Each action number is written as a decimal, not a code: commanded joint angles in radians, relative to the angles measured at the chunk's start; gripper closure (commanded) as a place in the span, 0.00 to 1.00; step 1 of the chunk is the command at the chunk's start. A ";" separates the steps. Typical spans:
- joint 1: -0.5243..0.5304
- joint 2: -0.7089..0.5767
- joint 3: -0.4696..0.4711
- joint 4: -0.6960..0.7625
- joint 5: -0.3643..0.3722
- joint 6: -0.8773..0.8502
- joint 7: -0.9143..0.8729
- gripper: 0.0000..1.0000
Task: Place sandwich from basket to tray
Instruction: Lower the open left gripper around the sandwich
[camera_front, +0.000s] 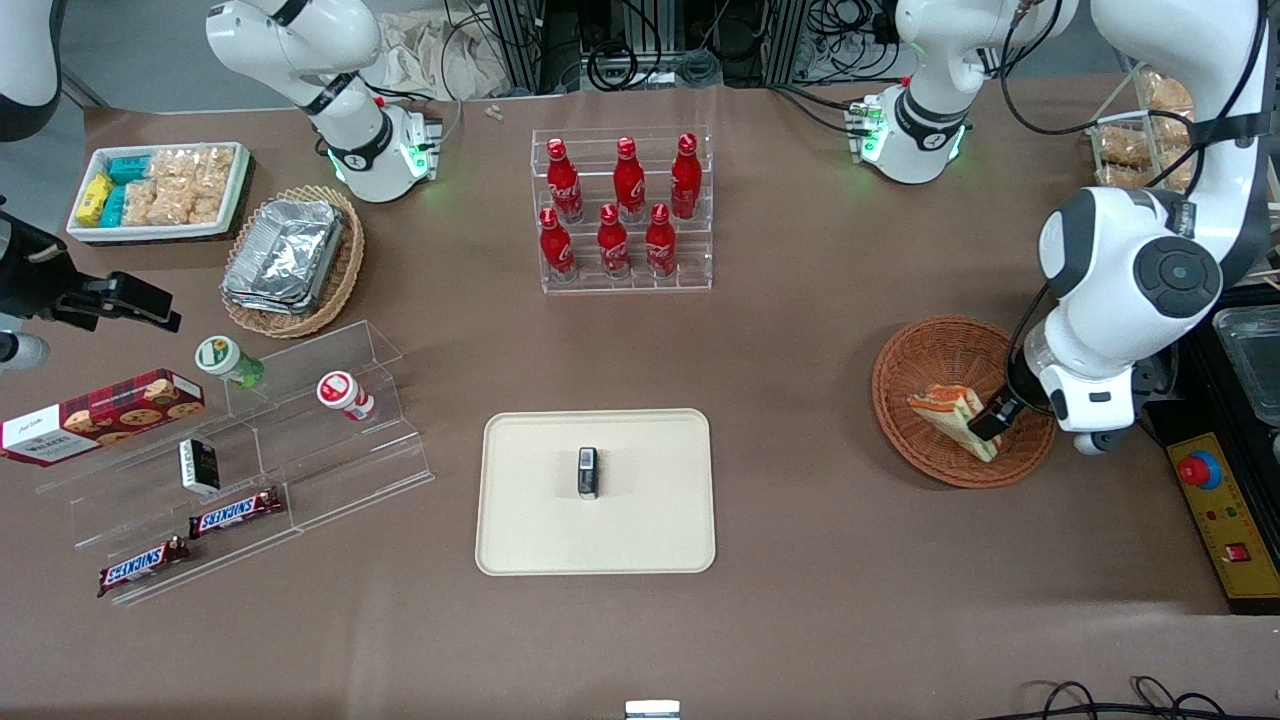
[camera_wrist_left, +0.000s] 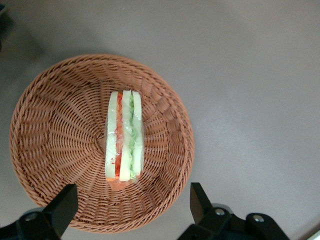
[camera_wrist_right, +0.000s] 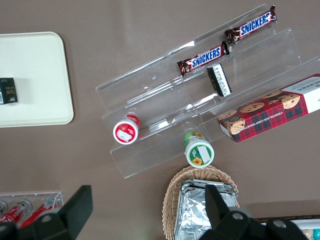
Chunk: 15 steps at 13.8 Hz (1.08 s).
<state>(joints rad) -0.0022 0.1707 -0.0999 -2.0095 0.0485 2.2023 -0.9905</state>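
The sandwich (camera_front: 948, 411) (camera_wrist_left: 124, 136), a wrapped wedge of white bread with red and green layers, lies in the round reddish-brown basket (camera_front: 915, 360) (camera_wrist_left: 55, 130) toward the working arm's end of the table. My gripper (camera_front: 992, 418) (camera_wrist_left: 132, 202) hangs above the basket, over its rim and just off the sandwich's end, open, with nothing between its fingers. The cream tray (camera_front: 530, 500) (camera_wrist_right: 30, 75) lies in the table's middle, nearer the front camera, with a small dark box (camera_front: 588, 472) standing on it.
A clear rack of red bottles (camera_front: 622, 212) stands farther from the camera than the tray. Toward the parked arm's end are a clear stepped shelf (camera_front: 300, 440) with snack bars and cups, a cookie box (camera_front: 100, 415) and a pale basket of foil trays (camera_front: 290, 258). A control box (camera_front: 1215, 510) sits beside the basket.
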 joint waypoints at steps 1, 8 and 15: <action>0.001 -0.014 0.000 -0.078 0.016 0.075 -0.086 0.01; 0.007 0.001 0.002 -0.146 0.016 0.151 -0.112 0.01; 0.008 0.038 0.005 -0.181 0.017 0.240 -0.112 0.01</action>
<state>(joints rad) 0.0057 0.2071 -0.0949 -2.1618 0.0485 2.3857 -1.0694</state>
